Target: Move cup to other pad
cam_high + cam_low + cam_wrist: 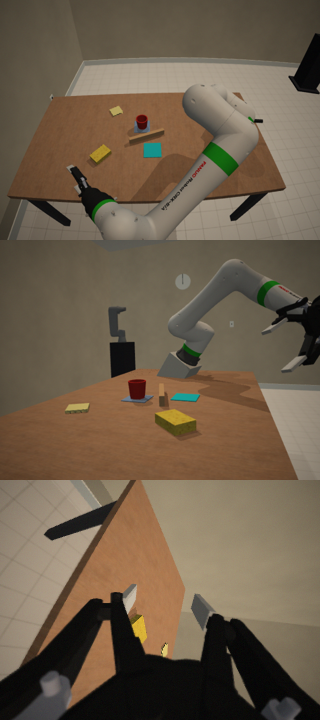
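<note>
Black pincer (284, 349) is being carried above the table (38, 165) edge with its pads apart and nothing gripped between them. Just beyond it a sponge (100, 153) is lying. Farther off, the rail (146, 135) and teal pad (152, 150) are seen, then the red cup (141, 121), standing on the blue pad (136, 129) well away from the pincer.
</note>
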Robot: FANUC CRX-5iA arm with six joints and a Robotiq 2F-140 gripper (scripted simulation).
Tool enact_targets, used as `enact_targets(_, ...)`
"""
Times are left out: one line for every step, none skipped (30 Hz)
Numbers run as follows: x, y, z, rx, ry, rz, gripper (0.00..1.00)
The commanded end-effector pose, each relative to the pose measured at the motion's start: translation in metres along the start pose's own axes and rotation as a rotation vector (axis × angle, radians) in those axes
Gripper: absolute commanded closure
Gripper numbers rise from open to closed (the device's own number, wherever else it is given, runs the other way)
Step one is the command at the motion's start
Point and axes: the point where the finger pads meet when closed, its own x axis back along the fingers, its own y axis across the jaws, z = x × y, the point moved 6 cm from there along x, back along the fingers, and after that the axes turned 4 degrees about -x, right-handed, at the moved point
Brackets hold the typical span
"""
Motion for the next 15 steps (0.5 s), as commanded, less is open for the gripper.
enact_targets(-0.006, 0.011, -0.008, -0.008, -0.026, -0.001, 1.0)
enact_targets(-0.01, 0.017, -0.012, -0.013, -0.041, -0.001, 1.0)
enact_targets(-0.014, 0.024, -0.018, -0.018, -0.059, -0.001, 1.0)
enact_targets(-0.019, 0.033, -0.025, -0.025, -0.081, -0.001, 1.0)
enact_targets(-0.024, 0.042, -0.033, -0.033, -0.106, 0.0, 1.0)
enact_targets(-0.03, 0.053, -0.043, -0.042, -0.135, 0.001, 1.0)
enact_targets(-0.035, 0.065, -0.054, -0.052, -0.167, 0.003, 1.0)
enact_targets(-0.041, 0.079, -0.066, -0.063, -0.203, 0.007, 1.0)
enact_targets(-0.041, 0.079, -0.066, -0.063, -0.203, 0.007, 1.0)
enact_targets(-0.041, 0.079, -0.066, -0.063, -0.203, 0.007, 1.0)
enact_targets(-0.047, 0.093, -0.081, -0.076, -0.243, 0.012, 1.0)
enact_targets(-0.053, 0.107, -0.097, -0.091, -0.286, 0.019, 1.0)
enact_targets(-0.057, 0.12, -0.112, -0.107, -0.332, 0.028, 1.0)
enact_targets(-0.059, 0.128, -0.12, -0.124, -0.381, 0.04, 1.0)
enact_targets(-0.061, 0.137, -0.13, -0.143, -0.432, 0.055, 1.0)
